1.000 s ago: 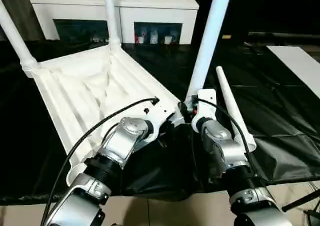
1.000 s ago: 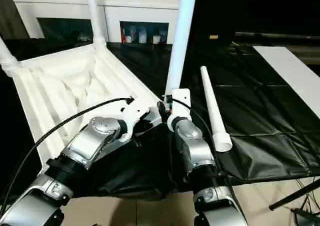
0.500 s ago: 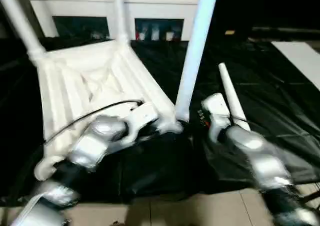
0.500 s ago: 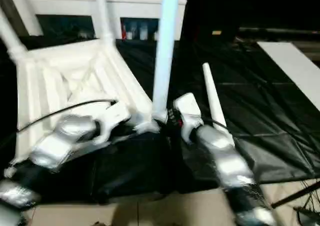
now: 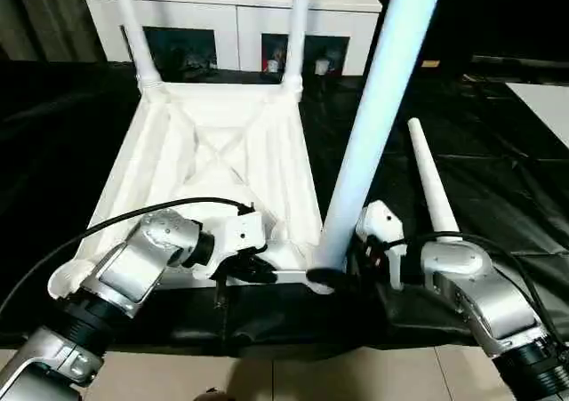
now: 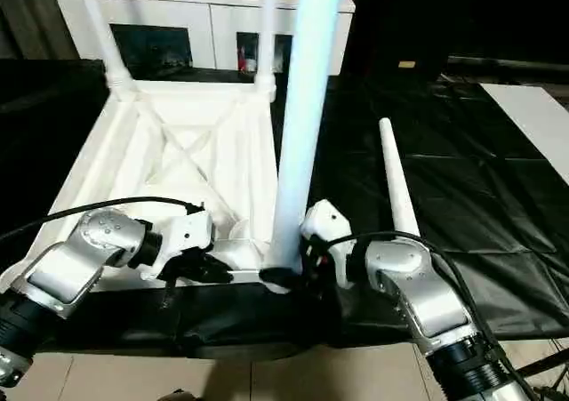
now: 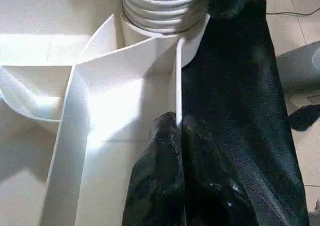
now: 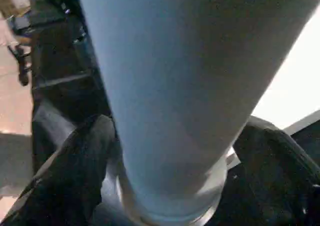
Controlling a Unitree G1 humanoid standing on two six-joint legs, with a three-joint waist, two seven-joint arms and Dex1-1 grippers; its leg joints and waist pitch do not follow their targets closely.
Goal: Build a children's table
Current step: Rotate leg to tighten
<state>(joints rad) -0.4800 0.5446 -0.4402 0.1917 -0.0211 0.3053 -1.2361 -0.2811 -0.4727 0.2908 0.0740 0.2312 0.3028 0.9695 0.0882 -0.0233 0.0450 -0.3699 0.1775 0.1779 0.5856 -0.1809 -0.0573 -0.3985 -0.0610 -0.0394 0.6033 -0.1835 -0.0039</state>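
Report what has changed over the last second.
The upturned tabletop swung round: its near edge, slanted before, now lies square to the robot, and its standing legs turned with it. Both forearms swung outward and now reach in from the sides. The left gripper stays pinched on the near rim, and the right gripper still straddles the near-right leg at its base. The loose leg lies unmoved.

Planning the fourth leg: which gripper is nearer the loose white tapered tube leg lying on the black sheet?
Right. The right gripper is beside the loose leg; the left gripper pinches the tabletop's rim, farther off.
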